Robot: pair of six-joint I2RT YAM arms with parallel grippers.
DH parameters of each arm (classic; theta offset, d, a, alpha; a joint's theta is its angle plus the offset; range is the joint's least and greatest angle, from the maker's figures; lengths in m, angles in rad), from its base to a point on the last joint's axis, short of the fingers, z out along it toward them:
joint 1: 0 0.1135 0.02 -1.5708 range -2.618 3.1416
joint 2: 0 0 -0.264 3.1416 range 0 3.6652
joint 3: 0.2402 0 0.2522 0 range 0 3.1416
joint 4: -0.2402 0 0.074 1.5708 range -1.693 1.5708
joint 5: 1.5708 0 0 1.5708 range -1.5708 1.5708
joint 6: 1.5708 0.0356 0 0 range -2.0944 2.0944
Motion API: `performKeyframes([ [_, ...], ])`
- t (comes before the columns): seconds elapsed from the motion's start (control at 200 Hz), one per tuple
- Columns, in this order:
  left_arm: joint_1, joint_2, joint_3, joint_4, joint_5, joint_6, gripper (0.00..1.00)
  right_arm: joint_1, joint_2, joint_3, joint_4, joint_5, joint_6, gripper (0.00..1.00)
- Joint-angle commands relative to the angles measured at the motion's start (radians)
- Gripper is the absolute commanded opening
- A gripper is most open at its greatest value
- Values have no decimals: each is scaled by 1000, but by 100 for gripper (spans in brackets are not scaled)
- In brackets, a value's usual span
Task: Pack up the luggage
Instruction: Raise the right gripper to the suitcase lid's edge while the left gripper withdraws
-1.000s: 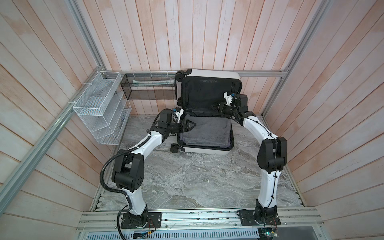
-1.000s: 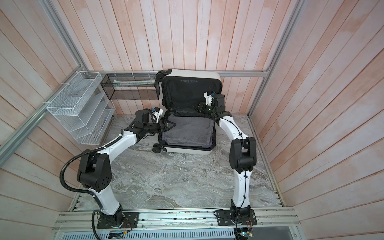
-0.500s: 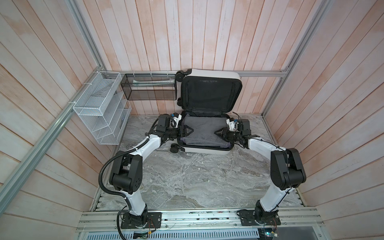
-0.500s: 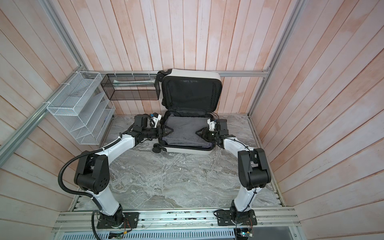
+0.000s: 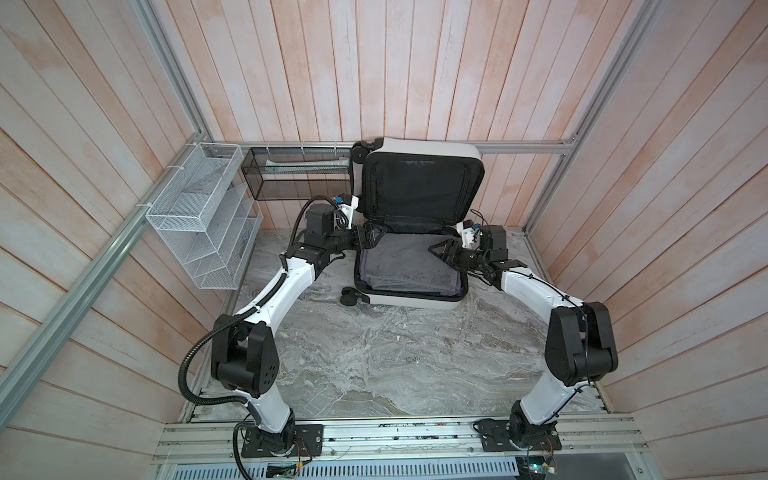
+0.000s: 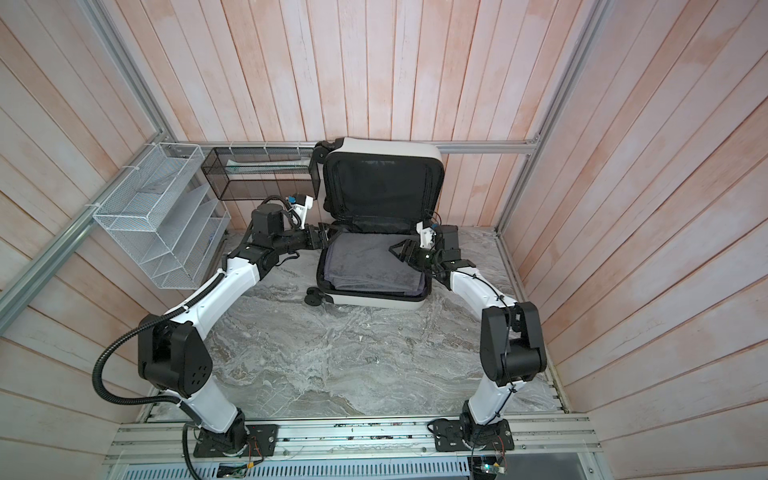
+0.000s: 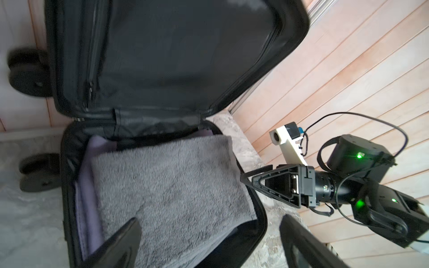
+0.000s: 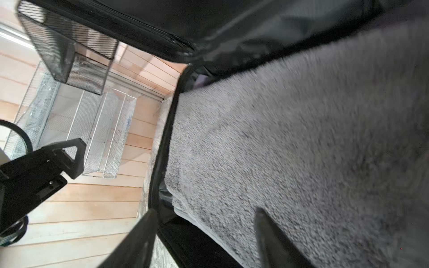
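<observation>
The luggage [image 5: 411, 301] [image 6: 374, 301] lies open on the floor, a white shell with its black-lined lid [image 7: 174, 53] leaning on the back wall. A folded grey towel [image 5: 407, 266] [image 6: 370, 266] [image 7: 167, 181] [image 8: 290, 143] fills the lower half. My left gripper [image 5: 374, 235] [image 6: 330, 232] [image 7: 209, 232] [image 8: 69, 167] hovers open at the case's left rim near the hinge, holding nothing. My right gripper [image 5: 436, 249] [image 6: 397, 249] [image 7: 248, 178] [image 8: 204, 211] is open at the right rim, just above the towel's edge, also holding nothing.
A black wire-mesh basket [image 5: 295, 174] [image 8: 69, 53] hangs on the back wall left of the lid. A white wire rack [image 5: 203, 220] [image 8: 97, 130] is fixed to the left wall. The case's black wheels [image 5: 349, 297] stick out at its front left. Marble floor [image 5: 374, 357] stretches in front.
My right arm has dropped from the lid's right edge down to the lower half's right rim, and its jaws have opened wider. The left gripper has moved back toward the hinge.
</observation>
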Motion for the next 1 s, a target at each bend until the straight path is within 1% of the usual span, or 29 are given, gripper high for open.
performKeyframes([
  [0.0, 0, -28, 43, 44, -53, 25, 97, -41, -67, 90, -14, 65, 7, 82],
  [0.1, 0, -46, 43, 46, -58, 19, 98, -104, -79, 119, 76, 95, 96, 86],
  [0.21, 0, -81, -2, 46, -77, 5, 99, -178, -48, 161, 204, 55, 229, 87],
  [0.35, 1, -150, -100, 60, -106, -5, 100, -224, 24, 257, 266, 46, 303, 87],
  [0.54, 1, -202, -201, 43, -111, -16, 100, -233, 114, 358, 363, 10, 406, 89],
  [0.63, 1, -224, -249, 55, -116, -24, 100, -233, 145, 380, 421, -9, 476, 90],
  [0.775, 3, -235, -287, 61, -117, -33, 100, -230, 198, 410, 519, -25, 584, 90],
  [0.995, 2, -237, -319, 74, -100, -54, 100, -218, 291, 498, 577, -25, 658, 90],
])
